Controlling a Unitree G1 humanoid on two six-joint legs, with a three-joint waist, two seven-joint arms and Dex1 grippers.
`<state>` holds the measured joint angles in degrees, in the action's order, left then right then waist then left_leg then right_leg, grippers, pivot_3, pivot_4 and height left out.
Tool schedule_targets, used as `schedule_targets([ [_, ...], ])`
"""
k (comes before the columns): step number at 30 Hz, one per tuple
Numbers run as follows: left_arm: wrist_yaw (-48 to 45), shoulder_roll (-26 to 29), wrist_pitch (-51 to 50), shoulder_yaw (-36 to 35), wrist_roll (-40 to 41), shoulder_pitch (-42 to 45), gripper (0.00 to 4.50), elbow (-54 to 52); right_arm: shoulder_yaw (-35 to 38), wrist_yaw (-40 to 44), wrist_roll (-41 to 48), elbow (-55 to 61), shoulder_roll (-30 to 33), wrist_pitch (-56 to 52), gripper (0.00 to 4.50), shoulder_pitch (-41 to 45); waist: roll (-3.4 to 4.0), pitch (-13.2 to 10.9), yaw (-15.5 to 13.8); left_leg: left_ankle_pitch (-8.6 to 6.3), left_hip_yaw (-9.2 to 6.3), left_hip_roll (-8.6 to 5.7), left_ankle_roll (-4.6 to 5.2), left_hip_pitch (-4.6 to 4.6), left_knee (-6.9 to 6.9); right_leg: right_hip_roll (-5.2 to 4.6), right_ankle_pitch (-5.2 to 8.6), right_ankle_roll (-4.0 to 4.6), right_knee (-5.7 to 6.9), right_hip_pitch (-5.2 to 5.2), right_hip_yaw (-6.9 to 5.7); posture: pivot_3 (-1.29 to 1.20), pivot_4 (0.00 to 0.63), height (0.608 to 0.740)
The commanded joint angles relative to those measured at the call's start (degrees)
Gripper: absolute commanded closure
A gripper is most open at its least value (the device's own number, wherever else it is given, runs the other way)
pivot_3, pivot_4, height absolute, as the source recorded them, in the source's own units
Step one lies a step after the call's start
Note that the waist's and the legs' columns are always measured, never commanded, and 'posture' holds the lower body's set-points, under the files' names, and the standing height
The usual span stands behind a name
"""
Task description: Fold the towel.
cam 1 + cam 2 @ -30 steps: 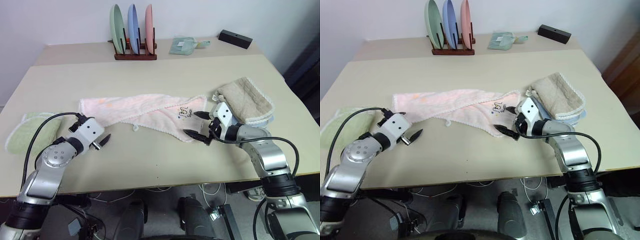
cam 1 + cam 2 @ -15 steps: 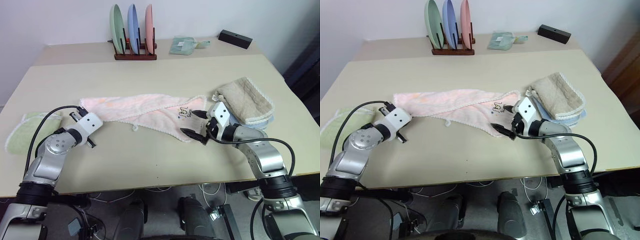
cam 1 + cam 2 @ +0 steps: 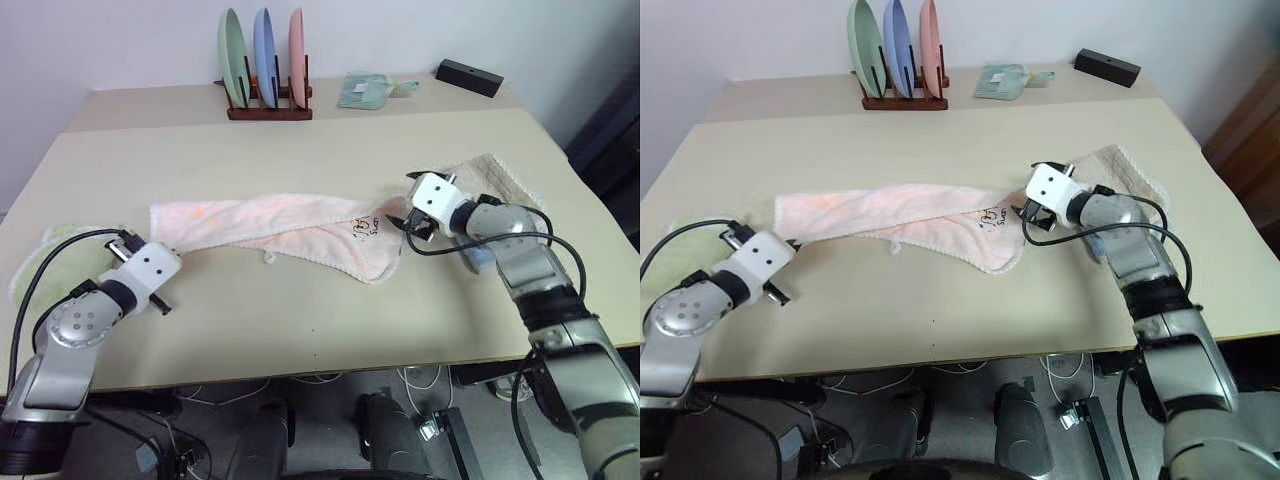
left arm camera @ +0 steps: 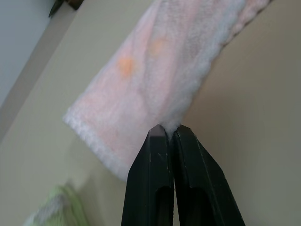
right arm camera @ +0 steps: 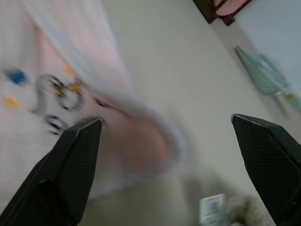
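The pale pink towel [image 3: 270, 220] lies stretched across the middle of the table [image 3: 300, 150], with its dark handwritten mark [image 3: 365, 226] near the right end. My left gripper [image 4: 170, 131] is shut on the fluffy edge of the towel's left end. My right gripper [image 3: 405, 200] hovers at the towel's right end, just beyond the mark, its two fingers [image 5: 80, 160] spread wide open with nothing between them. The towel's rounded right corner [image 5: 155, 146] lies under that gap.
A beige folded towel [image 3: 505, 178] sits right behind my right gripper. A light green folded towel [image 3: 55, 250] lies at the table's left edge beside my left arm. At the back stand a rack of plates [image 3: 265, 70], a small green dustpan-and-brush set [image 3: 365, 92] and a black box [image 3: 470, 77].
My left gripper went from open to shut on the towel's left end and drew it back to the left. My right gripper rolled and moved forward to the towel's right end, still open.
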<state>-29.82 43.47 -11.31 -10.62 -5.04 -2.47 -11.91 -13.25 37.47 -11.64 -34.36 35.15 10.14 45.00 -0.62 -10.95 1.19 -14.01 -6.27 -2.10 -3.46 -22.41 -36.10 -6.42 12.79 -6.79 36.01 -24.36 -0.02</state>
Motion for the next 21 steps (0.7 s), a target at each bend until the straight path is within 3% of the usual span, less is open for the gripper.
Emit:
schedule_targets([
  [1,0.4,-0.3,-0.4,-2.6,0.7,-1.3,4.39,-2.5,-1.3,-2.7,-3.5,-8.6,-0.5,7.8,0.00,5.1,0.00,0.0,0.0,0.00,0.00,-0.01,0.00,0.00,0.00,0.00,0.00,0.00,0.00,0.00,0.00,0.00,0.150,0.740],
  [7,1.1,-1.3,0.0,-3.1,0.3,-3.3,4.39,-3.1,-4.9,-5.5,-8.7,-21.3,-2.5,17.3,0.00,11.7,0.00,0.0,0.4,0.00,-0.01,0.00,0.00,0.00,0.01,0.00,0.00,0.01,0.00,0.00,0.01,0.00,0.150,0.740],
  [10,1.4,-1.6,-0.1,-3.0,-0.1,-4.5,4.50,-3.6,-5.8,-5.3,-9.7,-24.1,-3.2,21.8,0.86,12.9,0.00,0.0,1.0,0.00,-0.01,-0.01,0.00,0.00,0.04,0.00,0.00,0.01,0.00,0.00,0.01,0.00,0.150,0.740],
  [17,1.6,-2.1,0.2,-2.5,-0.4,-5.1,4.50,-3.1,-6.5,-5.9,-11.4,-25.7,-3.4,26.3,4.26,13.4,0.01,0.0,1.4,0.00,-0.03,-0.01,0.00,0.02,0.04,0.00,0.00,0.01,0.03,0.00,0.01,0.00,0.150,0.740],
  [18,1.6,-2.1,0.4,-2.4,-0.3,-4.9,4.50,-2.6,-6.3,-6.0,-11.4,-25.5,-3.3,26.4,4.48,13.3,0.01,0.0,1.4,0.00,-0.03,-0.01,0.00,0.02,0.04,0.00,0.00,0.01,0.03,0.00,0.01,0.00,0.150,0.740],
  [21,1.6,-2.1,0.8,-2.3,0.0,-4.1,4.50,-1.6,-5.7,-6.4,-11.5,-25.0,-2.9,26.6,4.48,13.4,0.01,0.0,1.4,0.00,-0.03,-0.01,0.00,0.02,0.04,0.00,0.00,0.01,0.03,0.00,0.01,0.00,0.150,0.740],
])
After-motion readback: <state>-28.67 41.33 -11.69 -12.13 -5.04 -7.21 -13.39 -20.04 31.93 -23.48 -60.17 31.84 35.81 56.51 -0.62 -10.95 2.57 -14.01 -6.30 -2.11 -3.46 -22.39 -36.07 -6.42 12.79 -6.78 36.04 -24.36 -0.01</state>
